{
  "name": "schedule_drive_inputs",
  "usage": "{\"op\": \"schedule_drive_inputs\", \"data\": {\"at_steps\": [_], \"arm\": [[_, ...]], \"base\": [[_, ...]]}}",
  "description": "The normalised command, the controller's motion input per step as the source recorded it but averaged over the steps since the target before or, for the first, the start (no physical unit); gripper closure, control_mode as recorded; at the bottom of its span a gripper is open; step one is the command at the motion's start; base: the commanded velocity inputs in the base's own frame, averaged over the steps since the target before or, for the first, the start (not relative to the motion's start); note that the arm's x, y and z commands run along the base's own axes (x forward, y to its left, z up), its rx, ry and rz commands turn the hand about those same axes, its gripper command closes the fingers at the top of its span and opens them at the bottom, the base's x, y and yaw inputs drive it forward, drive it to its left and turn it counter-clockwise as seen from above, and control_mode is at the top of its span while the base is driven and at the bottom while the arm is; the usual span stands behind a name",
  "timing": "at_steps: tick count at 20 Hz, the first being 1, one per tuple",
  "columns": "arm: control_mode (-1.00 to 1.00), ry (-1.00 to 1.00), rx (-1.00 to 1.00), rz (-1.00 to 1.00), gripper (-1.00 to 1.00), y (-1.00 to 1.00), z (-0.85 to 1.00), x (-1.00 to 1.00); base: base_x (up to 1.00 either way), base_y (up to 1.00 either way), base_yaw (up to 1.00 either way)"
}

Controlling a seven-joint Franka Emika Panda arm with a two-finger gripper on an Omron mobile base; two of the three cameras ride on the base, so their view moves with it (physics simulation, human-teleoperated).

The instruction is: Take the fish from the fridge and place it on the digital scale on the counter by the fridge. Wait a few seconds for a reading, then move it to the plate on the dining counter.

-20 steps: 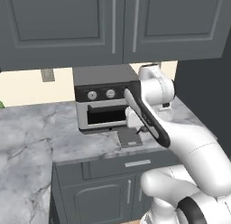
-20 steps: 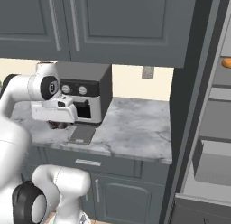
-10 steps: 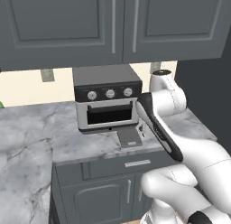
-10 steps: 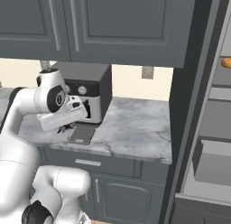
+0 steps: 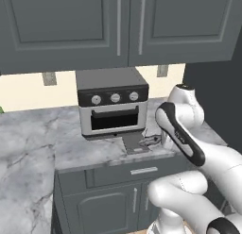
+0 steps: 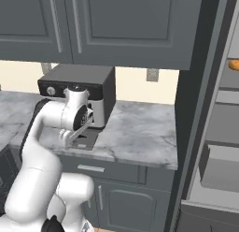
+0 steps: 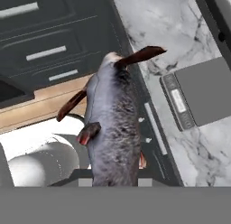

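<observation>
Here, my gripper [image 7: 115,180] is clamped on the grey fish [image 7: 113,133], held just off the counter's [image 6: 140,133] near edge, tail over the cabinet front, with the digital scale [image 7: 205,96] lying flat on the marble close beside, before the toaster oven [image 5: 112,105].

- The toaster oven [image 5: 112,103] stands on the counter [image 5: 33,138], back against the wall, under the 2 upper cabinet doors [image 5: 118,25].
- The digital scale [image 5: 134,144] lies on the counter just in front of the toaster oven, near the front edge.
- A drawer [image 5: 142,171] sits below the scale.
- The fridge [image 6: 219,133] stands right of the counter.
- The fish [image 7: 113,128] hangs off the counter's edge, beside the scale.
</observation>
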Motion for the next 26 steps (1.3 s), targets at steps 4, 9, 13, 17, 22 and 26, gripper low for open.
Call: {"op": "schedule_drive_inputs", "data": {"at_steps": [4, 9, 13, 17, 22, 26], "arm": [[-1.0, 0.0, 0.27, 0.26, 1.0, 0.0, -0.21, 0.81], [-1.0, 0.04, 0.21, 0.04, 1.0, 0.0, -0.31, 0.76], [-1.0, 0.1, 0.19, 0.0, 1.0, 0.08, -0.47, 0.43], [-1.0, 0.1, 0.17, -0.01, 1.0, 0.23, -0.42, 0.47], [-1.0, 0.07, 0.13, -0.05, 1.0, 0.12, -0.26, 0.68], [-1.0, 0.03, 0.06, -0.06, 1.0, 0.0, -0.27, 0.48]], "base": [[0.0, 0.0, 0.0], [0.0, 0.0, 0.0], [0.0, 0.0, 0.0], [0.0, 0.0, 0.0], [0.0, 0.0, 0.0], [0.0, 0.0, 0.0]]}}
